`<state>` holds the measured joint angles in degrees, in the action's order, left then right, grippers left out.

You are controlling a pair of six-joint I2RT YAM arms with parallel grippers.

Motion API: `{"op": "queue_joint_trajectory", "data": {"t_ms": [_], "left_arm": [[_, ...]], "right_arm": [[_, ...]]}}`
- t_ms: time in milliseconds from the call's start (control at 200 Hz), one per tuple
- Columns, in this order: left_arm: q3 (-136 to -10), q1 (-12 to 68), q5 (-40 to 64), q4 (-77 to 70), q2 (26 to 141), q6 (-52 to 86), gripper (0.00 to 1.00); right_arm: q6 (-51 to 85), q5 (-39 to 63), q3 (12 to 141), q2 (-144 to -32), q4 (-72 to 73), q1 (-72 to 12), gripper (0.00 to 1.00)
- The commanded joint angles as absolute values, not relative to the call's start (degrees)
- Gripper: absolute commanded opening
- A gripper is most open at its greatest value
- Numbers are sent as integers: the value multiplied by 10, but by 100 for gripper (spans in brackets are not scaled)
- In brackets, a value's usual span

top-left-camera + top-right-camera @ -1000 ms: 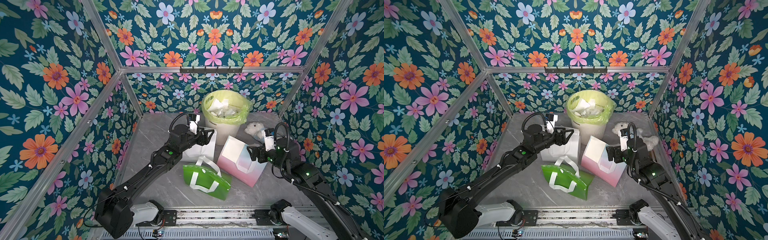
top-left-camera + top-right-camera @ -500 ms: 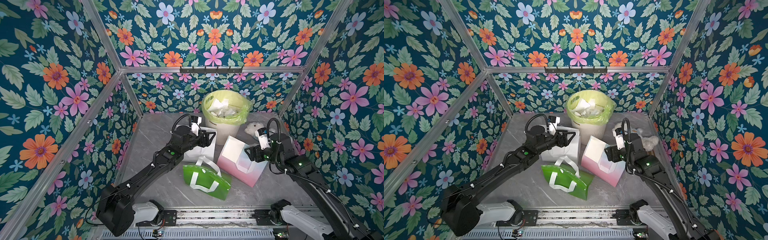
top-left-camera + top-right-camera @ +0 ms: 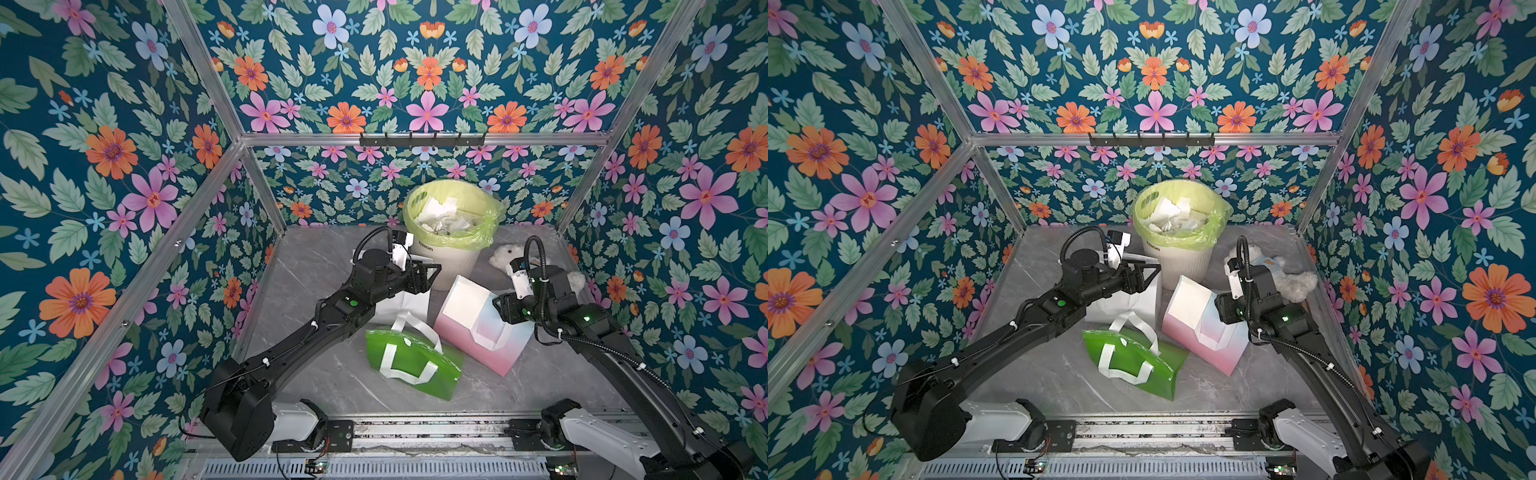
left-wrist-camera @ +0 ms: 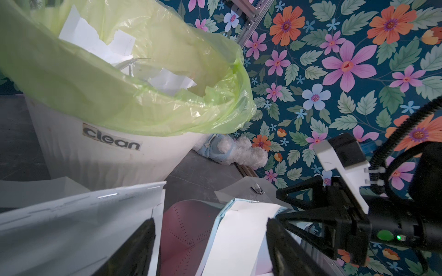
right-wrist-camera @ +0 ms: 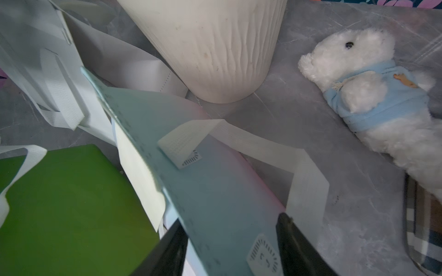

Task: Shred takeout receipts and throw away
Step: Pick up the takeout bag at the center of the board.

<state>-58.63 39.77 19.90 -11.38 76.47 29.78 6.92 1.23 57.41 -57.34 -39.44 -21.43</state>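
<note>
The takeout receipt [image 3: 463, 301] is lying against the wall of the pink bag [image 3: 498, 353], at 9 o'clock from the right pincer [image 3: 498, 304] — the nearer one, jaws half-wide, straddling that wall; the left pincer [image 3: 432, 274] is hovering wide at 11 o'clock.

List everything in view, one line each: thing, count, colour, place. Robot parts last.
bin: one, white with yellow-green liner, back centre.
paper scraps: several, white, inside the bin.
white bag: one, white, before the bin.
pink bag: one, pink, standing open beside the white bag.
receipt: one, white, in the pink bag's mouth.
green bag: one, green, white handles, lying flat in front.
plush toy: one, white, blue top, back right.
hook rail: one, black, back wall.
left gripper: one, black, jaws open, over the white bag's edge.
right gripper: one, black, jaws apart astride the pink bag's rim.
</note>
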Motion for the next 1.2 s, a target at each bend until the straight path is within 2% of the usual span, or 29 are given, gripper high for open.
{"op": "queue_joint_trajectory", "data": {"t_ms": [0,100,595,840,965,1160,1200], "left_arm": [[-592,399,207,-138,766,299,75],[-593,401,210,-141,770,300,75],[-594,410,218,-160,781,318,75],[-602,416,220,-163,792,321,76],[-603,418,222,-165,797,322,75],[-608,422,224,-168,805,325,75],[-609,423,224,-170,805,326,75]], "right_arm": [[69,-5,568,-578,-392,-214,57],[74,-7,565,-584,-385,-214,50],[89,-17,539,-561,-371,-214,35],[99,-12,534,-549,-372,-214,18],[106,-8,525,-535,-360,-214,14],[112,-10,523,-521,-359,-214,0],[114,-12,523,-518,-358,-214,0]]}}
